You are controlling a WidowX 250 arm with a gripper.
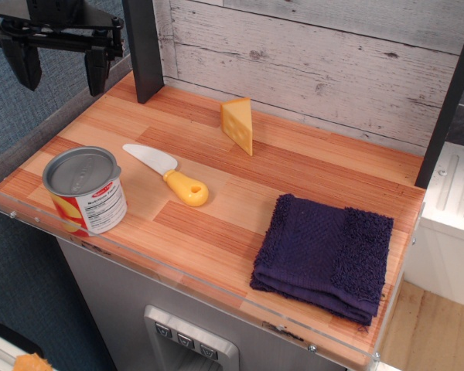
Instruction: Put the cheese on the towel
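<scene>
The cheese [238,124] is a small yellow-orange wedge with shallow round holes, standing on edge near the back middle of the wooden table. The dark purple towel [323,256] lies folded at the front right of the table, with nothing on it. My gripper [62,68] hangs at the top left, above the table's back left corner, far to the left of the cheese. Its two black fingers are spread apart and hold nothing.
A tin can [85,190] stands at the front left. A toy knife [172,177] with a white blade and yellow handle lies between the can and the cheese. A black post [143,50] stands at the back left. A clear rim [178,278] edges the table's front.
</scene>
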